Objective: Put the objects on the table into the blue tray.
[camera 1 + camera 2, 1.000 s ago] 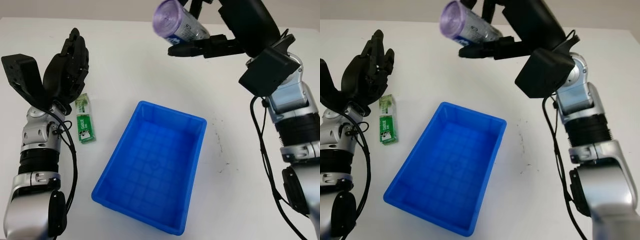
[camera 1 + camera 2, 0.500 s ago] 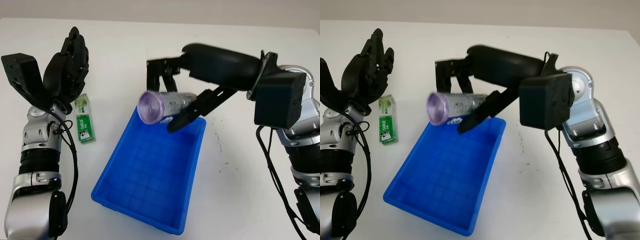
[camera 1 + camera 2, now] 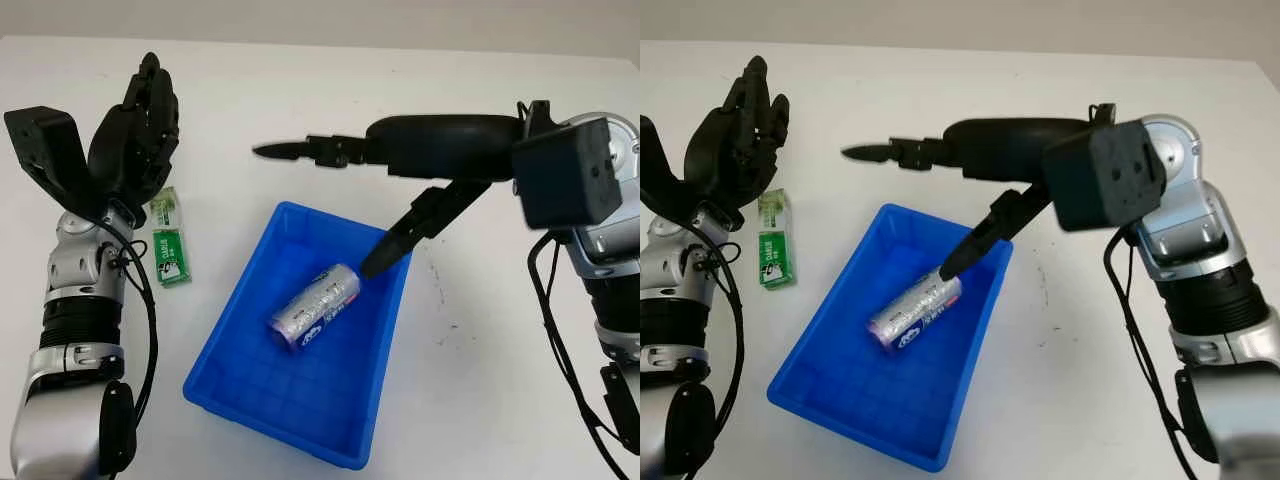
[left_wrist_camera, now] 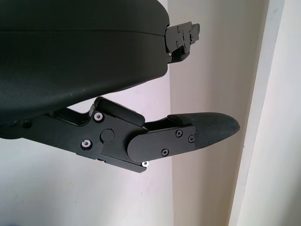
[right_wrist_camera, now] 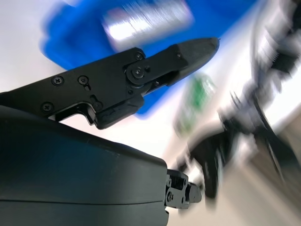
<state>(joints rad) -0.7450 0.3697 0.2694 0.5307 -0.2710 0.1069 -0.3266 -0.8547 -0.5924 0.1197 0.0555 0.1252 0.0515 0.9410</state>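
A white table (image 3: pixel 300 100) (lightly scuffed) spans the scene; a grey wall (image 3: pixel 320 15) rises behind it.

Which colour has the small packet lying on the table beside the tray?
Green and white, the packet; it shows best in the left eye view.

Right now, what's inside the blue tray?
One silver can lies on its side inside the blue tray. The open right hand is above the tray's far end, its lower finger covering a bit of that rim.
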